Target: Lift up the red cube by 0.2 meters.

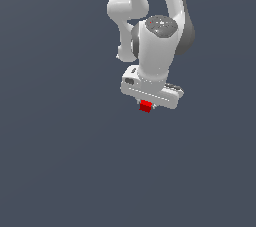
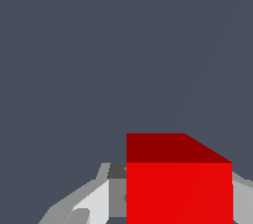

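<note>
The red cube (image 1: 145, 106) is a small bright red block that peeks out from under the white hand in the exterior view. In the wrist view the red cube (image 2: 179, 183) fills the space between the two fingers. My gripper (image 1: 148, 104) sits straight over the cube, with the jaws closed against its two sides. One grey finger (image 2: 116, 196) touches the cube's side, and the other shows only at the frame's edge. In the wrist view my gripper (image 2: 179, 208) is centred on the cube. I cannot tell the cube's height above the floor.
The plain dark grey floor (image 1: 60, 161) surrounds the arm on all sides. The white arm's links (image 1: 155, 31) stand above the hand in the exterior view. No other object shows.
</note>
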